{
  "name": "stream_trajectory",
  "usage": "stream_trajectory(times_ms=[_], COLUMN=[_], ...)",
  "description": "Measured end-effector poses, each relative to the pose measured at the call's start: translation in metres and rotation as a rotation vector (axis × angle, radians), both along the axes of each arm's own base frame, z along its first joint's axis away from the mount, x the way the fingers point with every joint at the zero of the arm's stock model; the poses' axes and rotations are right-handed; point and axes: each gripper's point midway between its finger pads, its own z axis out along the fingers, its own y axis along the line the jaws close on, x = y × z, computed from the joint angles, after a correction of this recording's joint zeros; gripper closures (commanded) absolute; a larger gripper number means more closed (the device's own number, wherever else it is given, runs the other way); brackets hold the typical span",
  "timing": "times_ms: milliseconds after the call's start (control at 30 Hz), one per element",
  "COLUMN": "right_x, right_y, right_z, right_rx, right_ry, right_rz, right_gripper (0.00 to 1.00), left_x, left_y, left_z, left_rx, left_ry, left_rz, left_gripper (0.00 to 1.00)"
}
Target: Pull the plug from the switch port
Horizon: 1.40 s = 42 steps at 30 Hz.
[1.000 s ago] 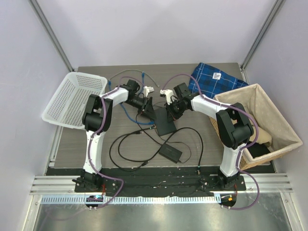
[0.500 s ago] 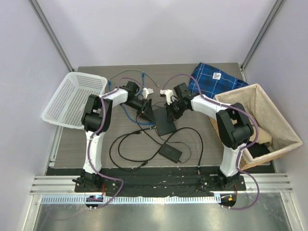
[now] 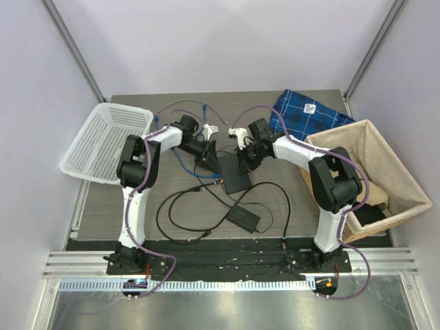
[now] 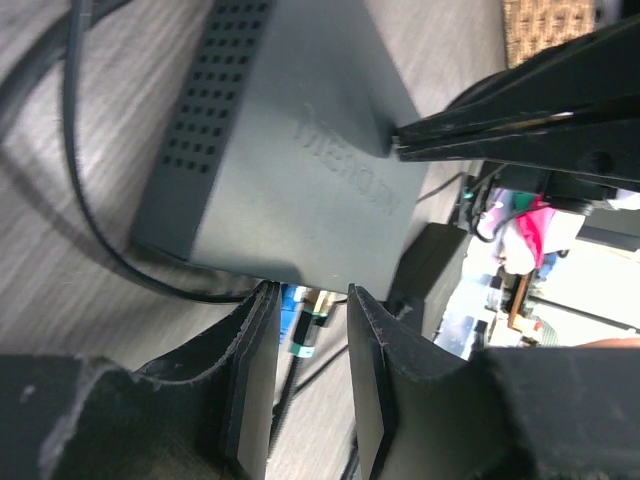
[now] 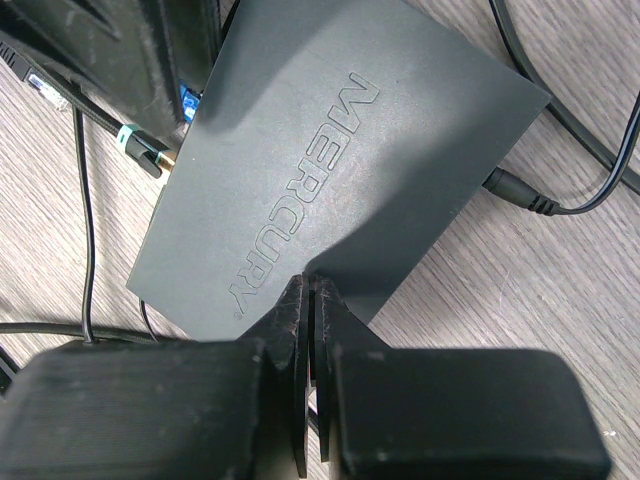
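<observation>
Switch (image 5: 340, 150): flat matte dark grey plastic box, "MERCURY" embossed on top, grid of vent holes down one side. It sits mid-table between both arms, on grey wood-grain table (image 5: 560, 300).

Port: on the switch's narrow edge facing the left gripper (image 4: 310, 300); the socket itself is hidden under that edge. Blue plug (image 4: 291, 308) is seated there, and a thin metal jack (image 4: 305, 335) with a green band sits just beside it.

Left gripper: jaws part open, straddling plug and jack (gap shows on one side, no firm grip visible).

Right gripper (image 5: 308, 290): jaws fully together, holding nothing, tips on the switch's top face.

Glossy black round cords (image 4: 90, 200) curve beside the switch.
</observation>
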Motion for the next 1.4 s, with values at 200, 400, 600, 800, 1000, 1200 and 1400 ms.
stream_trajectory(times_ms=[200, 400, 600, 800, 1000, 1200, 1400], right_x=[0.000, 0.000, 0.000, 0.000, 0.000, 0.001, 0.001], right_y=[0.000, 0.000, 0.000, 0.000, 0.000, -0.001, -0.001], right_z=[0.000, 0.000, 0.000, 0.000, 0.000, 0.000, 0.000], right_rx=[0.000, 0.000, -0.001, -0.002, -0.002, -0.006, -0.007], right_ry=[0.000, 0.000, 0.000, 0.001, 0.001, -0.002, -0.002], right_rz=[0.000, 0.000, 0.000, 0.000, -0.001, -0.003, -0.004], right_gripper=[0.99, 0.99, 0.99, 0.99, 0.99, 0.99, 0.99], left_x=[0.001, -0.001, -0.009, -0.011, -0.014, -0.016, -0.017], left_y=[0.004, 0.001, -0.003, -0.002, -0.003, -0.004, -0.004], left_z=[-0.013, -0.011, -0.013, -0.015, -0.017, -0.018, -0.019], left_rx=[0.031, 0.010, -0.013, -0.026, -0.043, -0.057, -0.063], left_ry=[-0.026, -0.036, -0.062, -0.092, -0.063, -0.046, -0.046], left_rz=[-0.013, -0.033, -0.091, -0.135, -0.151, -0.162, -0.166], left_gripper=[0.58, 0.58, 0.61, 0.65, 0.69, 0.82, 0.94])
